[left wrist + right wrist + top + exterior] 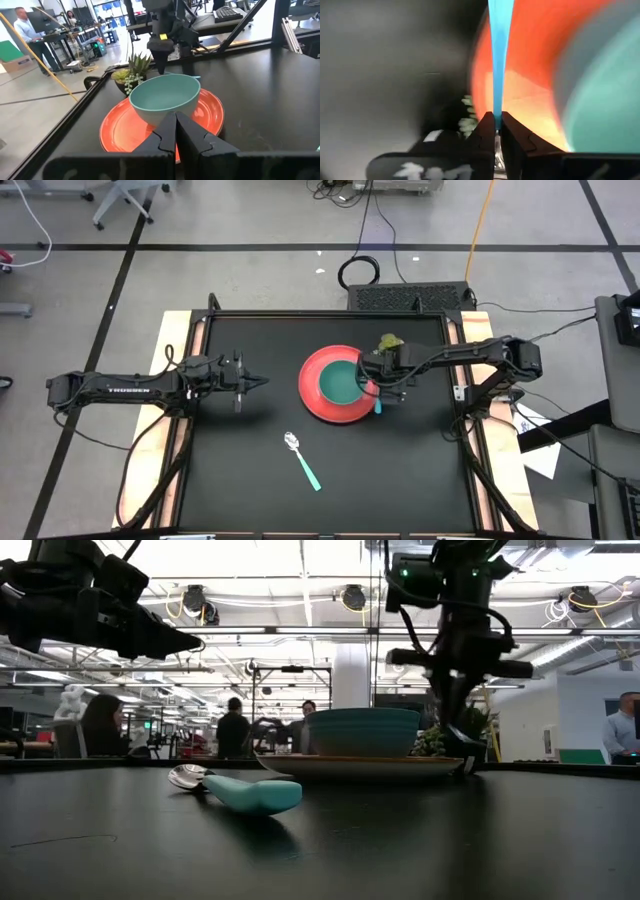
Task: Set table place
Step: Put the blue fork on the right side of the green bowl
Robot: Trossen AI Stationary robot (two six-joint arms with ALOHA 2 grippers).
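Right gripper (377,402) is clamped on a teal utensil (498,55) at the red plate (318,402) edge; next, you lower and release beside it.

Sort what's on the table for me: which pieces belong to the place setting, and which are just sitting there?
Place setting: red plate, teal bowl on it, spoon, teal-handled utensil gripped by the right gripper.

Lying about: small potted plant, cables on the floor.
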